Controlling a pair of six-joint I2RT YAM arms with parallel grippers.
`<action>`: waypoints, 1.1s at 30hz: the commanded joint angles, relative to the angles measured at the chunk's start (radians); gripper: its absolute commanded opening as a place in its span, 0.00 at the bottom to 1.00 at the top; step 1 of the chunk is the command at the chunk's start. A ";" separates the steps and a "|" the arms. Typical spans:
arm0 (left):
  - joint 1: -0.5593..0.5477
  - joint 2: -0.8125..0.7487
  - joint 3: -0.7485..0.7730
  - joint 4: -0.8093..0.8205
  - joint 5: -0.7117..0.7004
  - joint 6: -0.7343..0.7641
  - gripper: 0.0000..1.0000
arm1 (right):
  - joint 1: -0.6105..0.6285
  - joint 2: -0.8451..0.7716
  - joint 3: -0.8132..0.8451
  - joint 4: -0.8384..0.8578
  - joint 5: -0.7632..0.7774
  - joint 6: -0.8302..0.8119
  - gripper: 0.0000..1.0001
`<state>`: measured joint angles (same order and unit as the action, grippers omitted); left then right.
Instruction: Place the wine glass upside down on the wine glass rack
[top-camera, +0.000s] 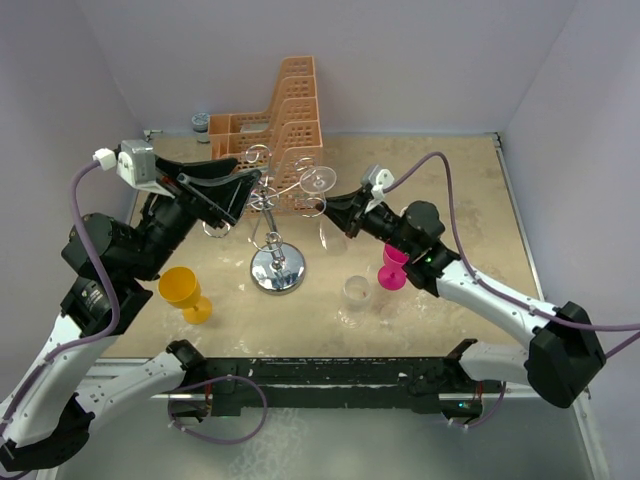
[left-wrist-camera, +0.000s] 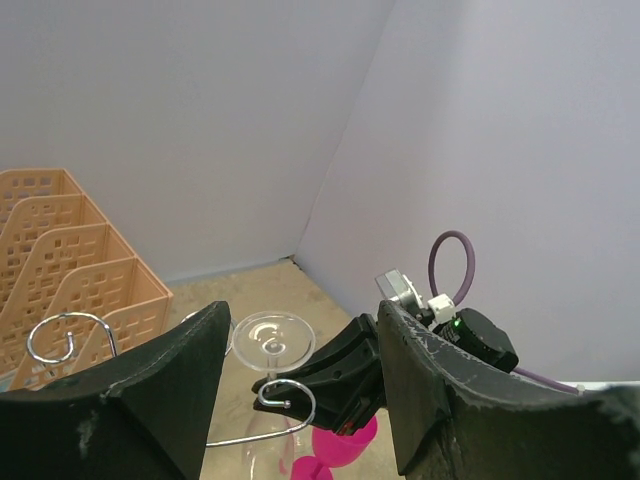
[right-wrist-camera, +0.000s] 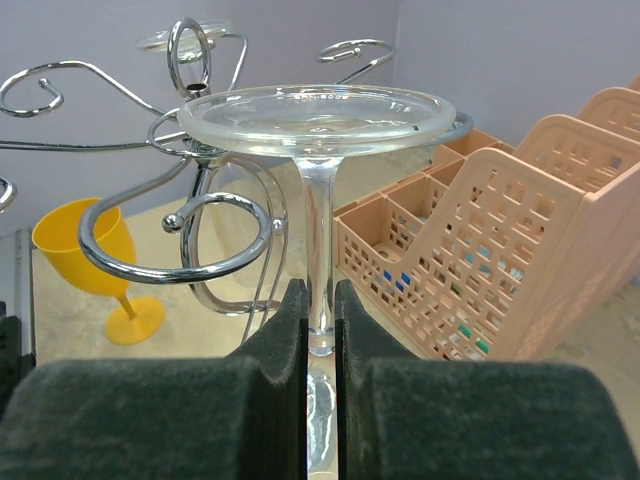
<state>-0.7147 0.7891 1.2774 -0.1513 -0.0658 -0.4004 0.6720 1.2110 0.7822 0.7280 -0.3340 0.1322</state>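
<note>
The clear wine glass (right-wrist-camera: 315, 112) hangs upside down, foot up, and my right gripper (right-wrist-camera: 319, 300) is shut on its stem. The stem stands just right of a curled arm (right-wrist-camera: 190, 240) of the silver wine glass rack, apart from it in the right wrist view. From above, the glass foot (top-camera: 318, 180) sits over the rack's right side, with the right gripper (top-camera: 338, 212) beneath it and the rack's chrome base (top-camera: 278, 270) below. My left gripper (top-camera: 238, 195) stands open and empty at the rack's left side. Between its fingers (left-wrist-camera: 150, 400) I see the glass foot (left-wrist-camera: 272, 335) and a rack curl (left-wrist-camera: 290, 395).
The orange perforated basket (top-camera: 280, 120) stands right behind the rack. A yellow goblet (top-camera: 185, 290) stands front left, with a pink goblet (top-camera: 393, 268) and another clear glass (top-camera: 355, 295) front right. Lilac walls close in the back and both sides.
</note>
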 joint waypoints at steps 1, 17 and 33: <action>-0.003 0.004 0.003 0.026 -0.013 0.015 0.58 | 0.000 0.004 0.021 0.112 -0.045 0.021 0.00; -0.003 -0.038 -0.011 0.031 -0.056 0.033 0.58 | 0.002 0.080 0.069 0.103 -0.291 0.022 0.00; -0.003 -0.037 -0.005 0.021 -0.063 0.029 0.58 | 0.004 0.027 0.023 0.153 -0.332 0.043 0.00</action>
<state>-0.7147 0.7551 1.2694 -0.1516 -0.1150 -0.3985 0.6739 1.2949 0.8028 0.7727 -0.6495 0.1555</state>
